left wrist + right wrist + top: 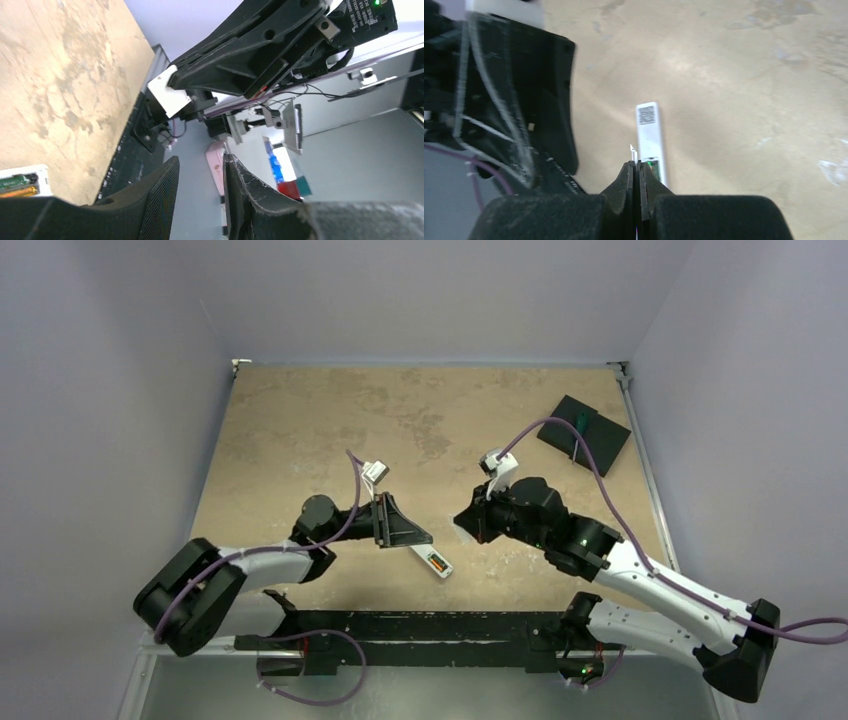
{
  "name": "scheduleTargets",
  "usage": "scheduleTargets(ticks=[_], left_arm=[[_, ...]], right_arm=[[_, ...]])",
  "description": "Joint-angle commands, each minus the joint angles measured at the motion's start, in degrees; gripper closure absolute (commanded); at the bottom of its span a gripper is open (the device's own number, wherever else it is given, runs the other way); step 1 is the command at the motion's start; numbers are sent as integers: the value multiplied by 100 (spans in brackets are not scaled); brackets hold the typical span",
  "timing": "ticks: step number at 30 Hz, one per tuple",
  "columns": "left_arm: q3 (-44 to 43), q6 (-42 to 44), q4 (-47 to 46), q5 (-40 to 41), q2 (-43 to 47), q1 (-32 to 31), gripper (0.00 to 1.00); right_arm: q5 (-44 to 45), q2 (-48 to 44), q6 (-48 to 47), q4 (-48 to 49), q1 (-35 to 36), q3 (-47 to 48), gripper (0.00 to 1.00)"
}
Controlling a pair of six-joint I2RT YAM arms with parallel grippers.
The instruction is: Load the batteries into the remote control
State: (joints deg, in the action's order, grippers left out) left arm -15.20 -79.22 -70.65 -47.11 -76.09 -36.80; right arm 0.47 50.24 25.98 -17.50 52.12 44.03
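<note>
The remote control (432,562) lies flat on the table (300,420), back side up, near the front edge and between the two arms. Its recess is uncovered, and the batteries (17,186) sit in it side by side, one dark greenish and one gold. The left gripper (201,161) is well above the remote, over its far left end, with the fingers spread and nothing between them. The right gripper (638,167) is to the right of the remote, and its fingers are pressed together on a thin white cover (169,93), probably the lid of the recess. So the loading seems done, and only the closing of the lid is left. Several things can go wrong from here. The cover is pinched only at a small part, so it can turn or slip out when it meets the remote. No gripper holds the remote, so a push from the cover can slide or rotate it. If the cover comes down tilted, it can press on a battery and lift it out of place. The two grippers are also near each other and may touch.
</note>
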Motion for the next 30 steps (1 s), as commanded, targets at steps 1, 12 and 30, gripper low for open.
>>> scheduleTargets(ticks=[1, 12, 30], left_arm=[[-631, 1577, 2637, 516, 797, 11, 63], [-1546, 2009, 4848, 844, 1021, 121, 63], [-1684, 1513, 5462, 362, 1505, 424, 64]], right_arm=[[837, 16, -691, -461, 18, 360, 100], [1729, 7, -2417, 232, 1151, 268, 100], [1535, -234, -5449, 1701, 2085, -747, 100]])
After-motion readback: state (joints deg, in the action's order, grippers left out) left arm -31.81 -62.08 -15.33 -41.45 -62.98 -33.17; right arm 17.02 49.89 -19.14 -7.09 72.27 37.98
